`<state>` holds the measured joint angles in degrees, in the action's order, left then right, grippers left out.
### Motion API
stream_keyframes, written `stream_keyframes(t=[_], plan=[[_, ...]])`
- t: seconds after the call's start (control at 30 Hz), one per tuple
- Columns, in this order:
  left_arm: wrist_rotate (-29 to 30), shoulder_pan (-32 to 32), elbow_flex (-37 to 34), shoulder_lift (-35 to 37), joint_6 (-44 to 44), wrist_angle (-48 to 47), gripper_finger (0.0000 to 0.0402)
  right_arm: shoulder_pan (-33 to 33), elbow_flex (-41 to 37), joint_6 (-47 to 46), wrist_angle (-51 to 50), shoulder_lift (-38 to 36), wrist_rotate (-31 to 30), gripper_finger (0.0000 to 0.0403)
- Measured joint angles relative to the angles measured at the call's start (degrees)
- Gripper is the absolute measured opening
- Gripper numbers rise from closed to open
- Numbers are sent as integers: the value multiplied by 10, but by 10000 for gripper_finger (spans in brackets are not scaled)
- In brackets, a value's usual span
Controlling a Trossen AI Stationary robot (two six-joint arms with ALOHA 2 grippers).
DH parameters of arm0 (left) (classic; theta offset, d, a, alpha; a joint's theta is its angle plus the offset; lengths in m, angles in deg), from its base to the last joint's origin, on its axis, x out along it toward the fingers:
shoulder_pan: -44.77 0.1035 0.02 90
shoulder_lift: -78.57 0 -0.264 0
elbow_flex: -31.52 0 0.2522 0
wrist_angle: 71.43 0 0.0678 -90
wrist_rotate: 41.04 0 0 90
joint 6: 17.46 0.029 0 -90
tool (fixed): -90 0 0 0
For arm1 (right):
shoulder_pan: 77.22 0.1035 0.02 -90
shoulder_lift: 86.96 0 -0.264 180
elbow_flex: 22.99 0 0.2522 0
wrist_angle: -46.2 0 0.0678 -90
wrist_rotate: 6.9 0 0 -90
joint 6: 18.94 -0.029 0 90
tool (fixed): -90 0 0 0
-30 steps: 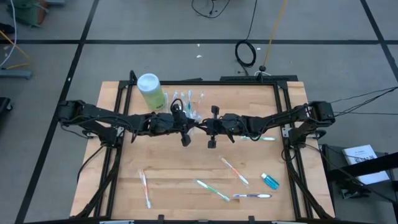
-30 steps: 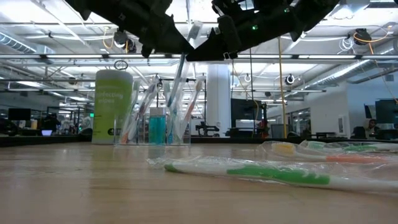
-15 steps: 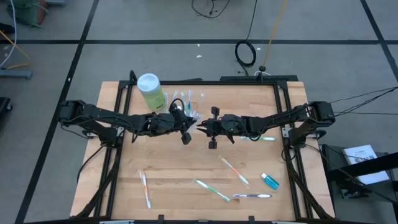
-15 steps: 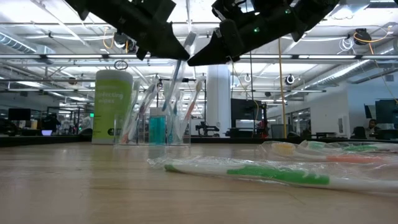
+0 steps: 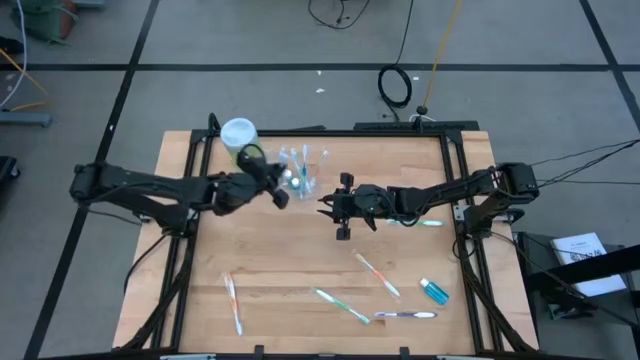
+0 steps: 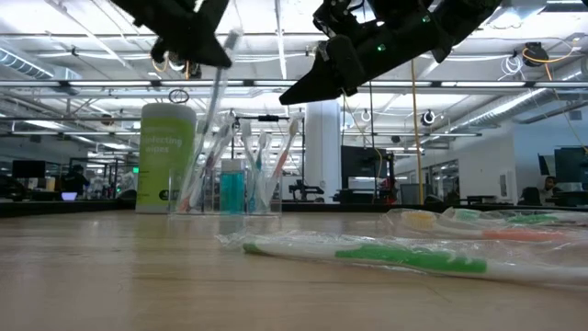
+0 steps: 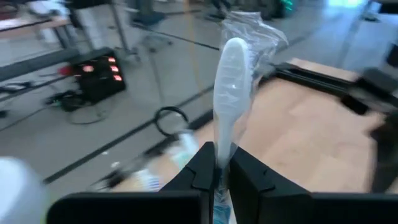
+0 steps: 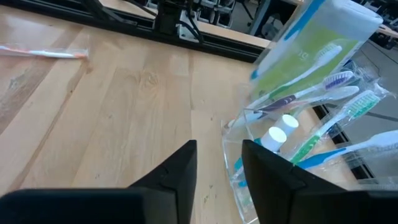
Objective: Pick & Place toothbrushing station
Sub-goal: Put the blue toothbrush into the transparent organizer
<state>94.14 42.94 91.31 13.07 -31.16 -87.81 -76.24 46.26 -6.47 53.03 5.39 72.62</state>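
Observation:
My left gripper (image 5: 278, 190) is shut on a wrapped white toothbrush (image 7: 229, 74) beside the clear cup (image 5: 300, 172), which stands on the table's far middle with several toothbrushes and a blue tube upright in it. In the low view the held toothbrush (image 6: 223, 78) slants down toward the cup (image 6: 234, 184). My right gripper (image 8: 217, 168) is open with nothing between its fingers. It hovers just right of the cup (image 8: 292, 149). My left gripper pinches the wrapped toothbrush's handle (image 7: 217, 163) between its two fingers. The brush head (image 7: 231, 56) sticks out past the fingertips. The toothbrush is lifted clear of the table and tilted. Whether its lower end reaches into the cup, I cannot tell.
A light-green bottle with a white cap (image 5: 240, 140) stands just left of the cup. Several wrapped toothbrushes (image 5: 342, 305) and a blue toothpaste tube (image 5: 434, 291) lie on the near half of the table. One more toothbrush (image 5: 425, 222) lies under my right arm.
My left gripper has carried the toothbrush toward the table's left and far edge, up to the cup. My right gripper, which was at the toothbrush a second ago, is opening and now stands apart from it.

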Motion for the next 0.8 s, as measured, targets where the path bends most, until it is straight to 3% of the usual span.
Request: stream_keyframes(t=[0.17, 0.3, 0.47, 0.6, 0.8], plan=[[11, 29, -86, 48, -6, 52, 13, 0, 0, 0, 0, 0, 0, 125], [8, 61, -167, 65, -5, 183, 31, 0, 0, 0, 0, 0, 0, 125], [-56, 109, -247, 59, -10, 304, 15, 0, 0, 0, 2, 0, 1, 125], [-79, 124, -274, 50, -53, 307, 12, 0, 0, -11, -1, 0, 1, 125], [-96, 131, -279, 46, -92, 267, 60, -2, 0, -70, -13, 0, 3, 126]])
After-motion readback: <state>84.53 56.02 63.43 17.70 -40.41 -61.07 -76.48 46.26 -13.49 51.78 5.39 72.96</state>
